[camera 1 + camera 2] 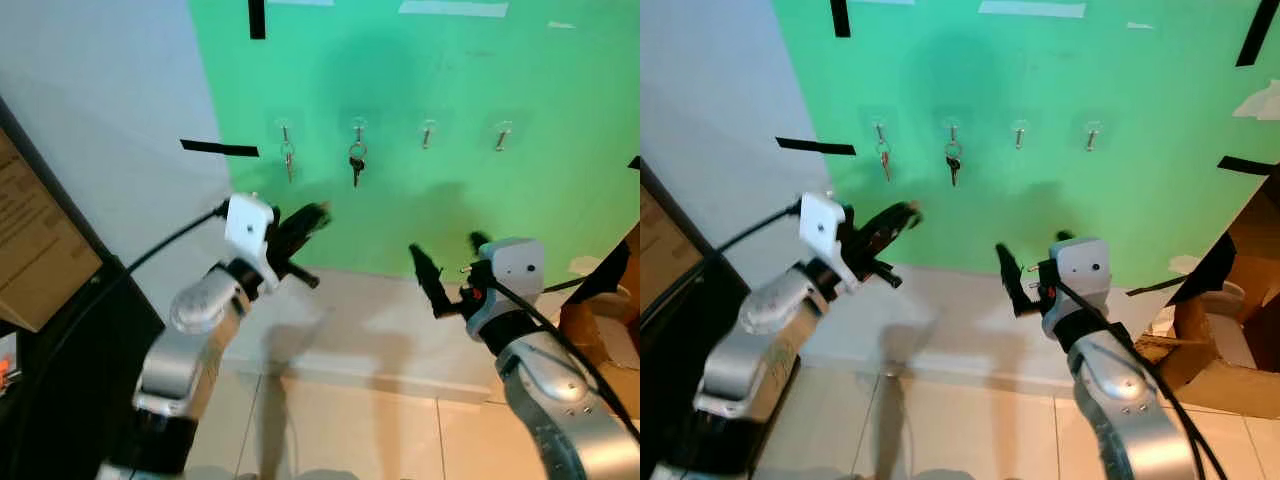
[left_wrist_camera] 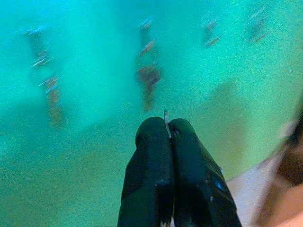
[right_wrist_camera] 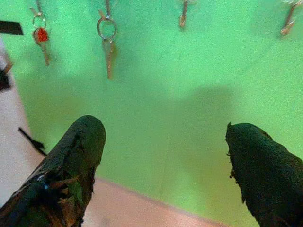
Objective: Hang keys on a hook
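Two sets of keys are already hanging on the green wall: a small key on a ring (image 1: 288,158) on the leftmost hook (image 1: 284,128), and a darker key on a larger ring (image 1: 356,163) on the second hook (image 1: 358,127). The third hook (image 1: 427,132) and the fourth hook (image 1: 501,134) are standing bare. The left gripper (image 1: 308,222) is pointing up at the wall just below the two hung keys, its fingers (image 2: 156,156) pressing together, and in the left wrist view a thin sliver of metal (image 2: 166,119) is poking out between the tips; whether that is a key is too blurred to tell. The right gripper (image 1: 450,262) is hovering lower, under the bare hooks, with its fingers (image 3: 78,151) spread wide and nothing between them. Judging from this, part of the hanging looks done, and if the left gripper is carrying a key, reaching a free hook is what remains.
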`<state>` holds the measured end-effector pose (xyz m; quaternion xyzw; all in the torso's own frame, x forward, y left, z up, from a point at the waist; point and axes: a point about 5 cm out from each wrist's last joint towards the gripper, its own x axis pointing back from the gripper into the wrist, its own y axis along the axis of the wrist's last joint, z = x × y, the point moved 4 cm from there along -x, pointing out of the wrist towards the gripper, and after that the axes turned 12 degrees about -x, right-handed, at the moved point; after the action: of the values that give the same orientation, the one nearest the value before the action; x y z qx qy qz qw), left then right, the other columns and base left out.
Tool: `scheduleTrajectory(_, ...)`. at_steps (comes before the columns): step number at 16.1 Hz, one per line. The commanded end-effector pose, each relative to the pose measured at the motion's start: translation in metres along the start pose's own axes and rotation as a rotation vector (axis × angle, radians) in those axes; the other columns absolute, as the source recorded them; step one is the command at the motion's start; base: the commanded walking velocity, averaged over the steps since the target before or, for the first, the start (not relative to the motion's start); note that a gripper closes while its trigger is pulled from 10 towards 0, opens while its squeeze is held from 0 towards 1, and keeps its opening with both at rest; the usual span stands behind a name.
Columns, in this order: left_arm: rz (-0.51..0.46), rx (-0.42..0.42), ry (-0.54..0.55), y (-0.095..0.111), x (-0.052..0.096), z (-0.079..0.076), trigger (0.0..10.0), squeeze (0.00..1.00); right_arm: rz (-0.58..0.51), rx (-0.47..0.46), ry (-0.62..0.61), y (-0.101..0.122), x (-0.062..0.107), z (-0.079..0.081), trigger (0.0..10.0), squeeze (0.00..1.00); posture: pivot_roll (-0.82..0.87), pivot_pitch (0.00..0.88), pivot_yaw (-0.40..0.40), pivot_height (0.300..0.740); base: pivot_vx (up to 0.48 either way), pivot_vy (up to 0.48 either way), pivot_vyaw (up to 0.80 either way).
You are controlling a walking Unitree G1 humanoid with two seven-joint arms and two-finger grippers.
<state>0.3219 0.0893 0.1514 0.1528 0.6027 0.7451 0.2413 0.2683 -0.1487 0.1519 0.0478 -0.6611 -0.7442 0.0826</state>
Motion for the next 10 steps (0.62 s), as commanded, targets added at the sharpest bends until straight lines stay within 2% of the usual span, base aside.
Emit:
scheduleTrajectory(1,0.033,-0.066,0.063,-0.005,0.004,0.007,10.0,0.00,0.023,0.022,-0.042,-0.008,0.001,-0.006,10.0,1.00,-0.16,0.000,0.072,0.740,0.000,0.000,0.00)
scheduleTrajectory(3,0.062,-0.141,0.154,-0.012,0.009,0.014,10.0,0.00,0.062,0.029,-0.116,-0.019,0.003,-0.018,10.0,1.00,-0.15,0.000,0.067,0.740,0.000,0.000,0.00)
scheduleTrajectory(5,0.060,-0.167,0.188,-0.011,0.008,0.012,10.0,0.00,0.072,-0.014,-0.092,-0.027,0.003,-0.012,10.0,1.00,-0.15,0.000,0.065,0.740,0.000,-0.127,0.00)
scheduleTrajectory(8,0.059,-0.184,0.211,-0.011,0.008,0.009,10.0,0.00,0.042,-0.003,-0.071,-0.025,0.002,-0.005,10.0,1.00,-0.16,0.000,0.071,0.740,0.000,-0.254,0.00)
scheduleTrajectory(10,0.061,-0.185,0.233,-0.011,0.007,0.014,10.0,0.00,0.041,-0.016,-0.070,-0.023,0.001,-0.004,10.0,1.00,-0.17,0.000,0.075,0.740,0.000,-0.253,0.00)
